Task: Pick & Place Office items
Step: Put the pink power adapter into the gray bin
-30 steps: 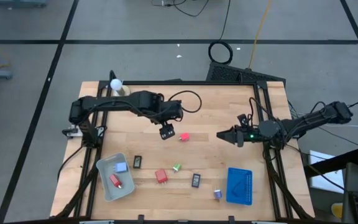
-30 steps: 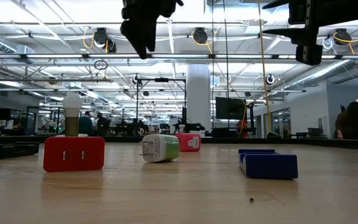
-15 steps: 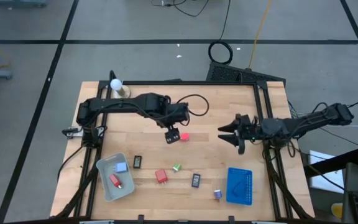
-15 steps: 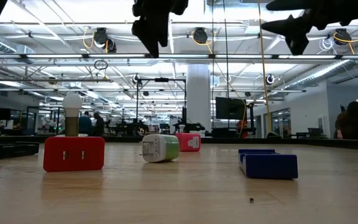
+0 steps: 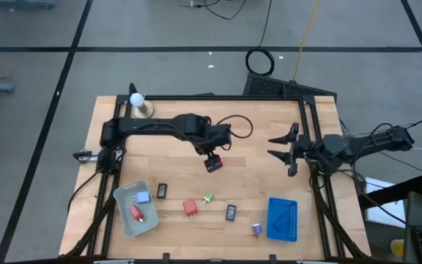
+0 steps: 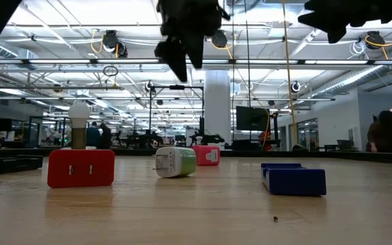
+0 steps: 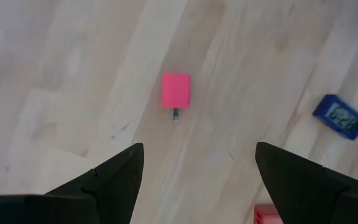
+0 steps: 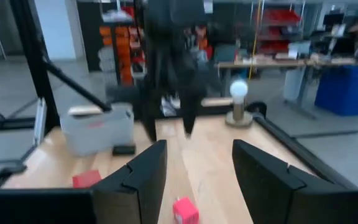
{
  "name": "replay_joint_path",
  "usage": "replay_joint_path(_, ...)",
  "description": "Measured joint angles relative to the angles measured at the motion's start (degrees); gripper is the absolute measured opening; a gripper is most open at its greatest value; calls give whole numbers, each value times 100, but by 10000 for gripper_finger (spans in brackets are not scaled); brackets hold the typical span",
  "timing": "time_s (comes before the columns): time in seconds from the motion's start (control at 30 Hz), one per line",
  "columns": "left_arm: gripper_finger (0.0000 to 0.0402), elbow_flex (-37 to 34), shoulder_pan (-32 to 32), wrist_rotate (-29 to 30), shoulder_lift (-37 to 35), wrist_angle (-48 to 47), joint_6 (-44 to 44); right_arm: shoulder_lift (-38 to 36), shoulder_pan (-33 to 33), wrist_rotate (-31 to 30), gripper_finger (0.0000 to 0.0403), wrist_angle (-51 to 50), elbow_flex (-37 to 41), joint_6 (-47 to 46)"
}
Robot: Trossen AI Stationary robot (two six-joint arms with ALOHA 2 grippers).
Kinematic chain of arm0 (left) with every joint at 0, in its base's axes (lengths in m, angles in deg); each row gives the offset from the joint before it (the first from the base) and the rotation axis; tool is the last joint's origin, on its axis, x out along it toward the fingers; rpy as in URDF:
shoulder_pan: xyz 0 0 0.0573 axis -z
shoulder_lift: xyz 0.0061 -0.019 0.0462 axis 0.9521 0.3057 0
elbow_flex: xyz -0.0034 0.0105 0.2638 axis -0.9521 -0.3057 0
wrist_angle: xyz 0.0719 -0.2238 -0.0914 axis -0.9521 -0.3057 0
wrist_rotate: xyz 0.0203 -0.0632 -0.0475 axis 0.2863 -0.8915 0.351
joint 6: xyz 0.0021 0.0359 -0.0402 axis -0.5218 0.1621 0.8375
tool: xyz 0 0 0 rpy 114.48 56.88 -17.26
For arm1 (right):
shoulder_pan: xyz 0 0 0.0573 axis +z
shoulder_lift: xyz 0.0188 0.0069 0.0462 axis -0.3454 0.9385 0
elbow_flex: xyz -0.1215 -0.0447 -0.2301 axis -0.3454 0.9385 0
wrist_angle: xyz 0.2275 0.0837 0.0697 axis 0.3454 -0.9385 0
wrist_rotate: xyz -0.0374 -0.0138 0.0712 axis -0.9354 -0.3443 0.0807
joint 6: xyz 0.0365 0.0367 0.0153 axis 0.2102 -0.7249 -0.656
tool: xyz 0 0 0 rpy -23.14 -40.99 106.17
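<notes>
Hovering above the small pink-red rectangular block [image 5: 218, 160] near the middle of the pale wooden table [image 5: 255, 139], the left gripper [image 5: 212, 163] had its jaws spread wide and held nothing; in the left wrist view the block [image 7: 176, 91] lay flat on the boards, framed between the two dark fingers [image 7: 114, 180] but well ahead of them. The right gripper [image 5: 288, 149] waited over the table's right side, jaws partly apart and empty.

The main risk was probably a misaligned descent. A short metal prong stuck out of one end of the block, so jaws closing across the wrong axis could pinch the prong, twist the block or flick it across the smooth wood. Dropping off-centre could land one finger on top of the block and push it aside.

The grey rectangular tray [image 5: 120, 198], already holding a red piece [image 5: 135, 213] and a light-blue piece [image 5: 143, 196], sat at the near left corner, well apart from the block; a shallow grip might therefore let go during the carry.
</notes>
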Motion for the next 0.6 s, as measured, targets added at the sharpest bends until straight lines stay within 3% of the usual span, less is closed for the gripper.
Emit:
replay_joint_path(0.17,312,-2,-115,-384,377,227,15,-288,0,3,173,-62,-2,-21)
replay_joint_path(0.6,312,-2,-437,-324,450,663,-452,-329,0,8,173,-250,-2,-336)
